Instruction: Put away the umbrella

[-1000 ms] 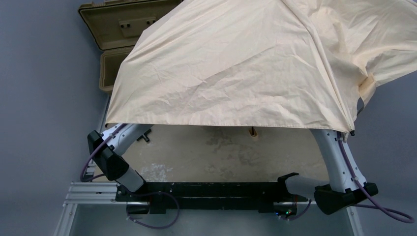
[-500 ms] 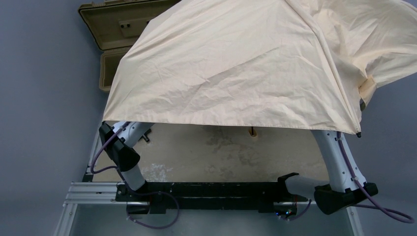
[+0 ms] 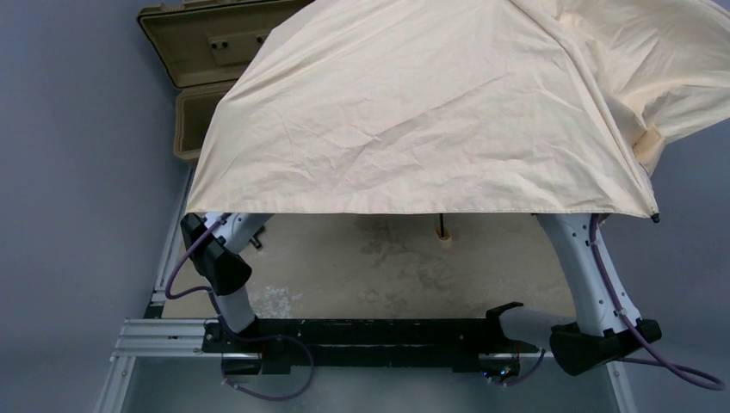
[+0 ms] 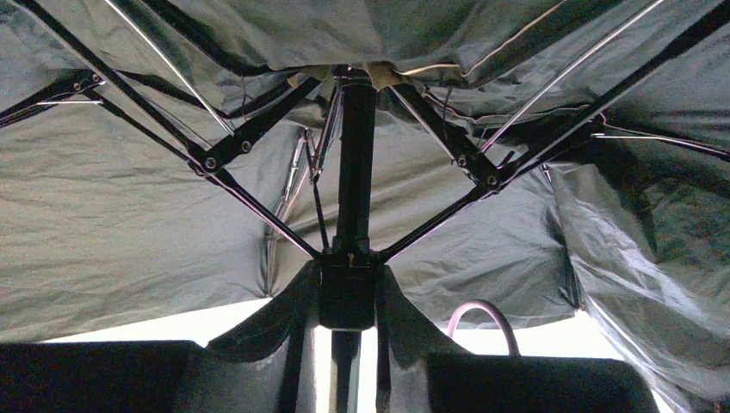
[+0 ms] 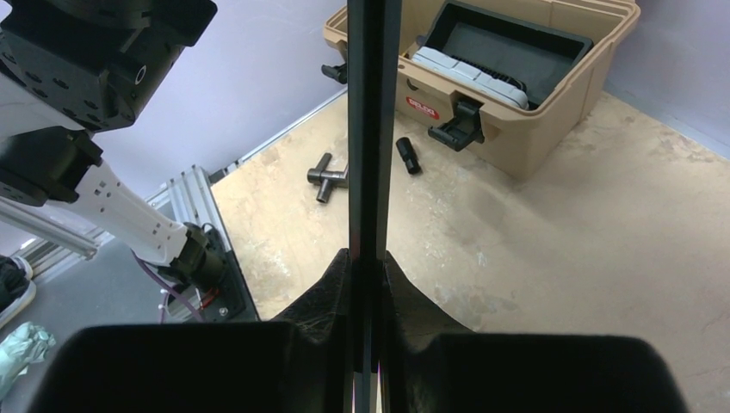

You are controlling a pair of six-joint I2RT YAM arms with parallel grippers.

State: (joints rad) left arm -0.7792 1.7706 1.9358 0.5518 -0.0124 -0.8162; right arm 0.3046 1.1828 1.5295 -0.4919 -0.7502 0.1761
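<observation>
A wide beige fabric umbrella (image 3: 413,103) spreads open above the speckled tan table (image 3: 387,275), covering both arms' ends. The left gripper (image 4: 347,288) pinches its dark runner (image 4: 348,314), the right gripper (image 5: 366,274) its dark shaft (image 5: 366,129). Uneven pulling could bend thin ribs (image 4: 250,142) or let the shaft slip.

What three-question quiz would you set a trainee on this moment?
1. True or false: the umbrella is folded shut.
2. What does the right gripper clamp? A the shaft; B the canopy's edge; C a black tool.
3. Fill in: the case has its lid ___.
Key: 1 false; 2 A; 3 open.
</observation>
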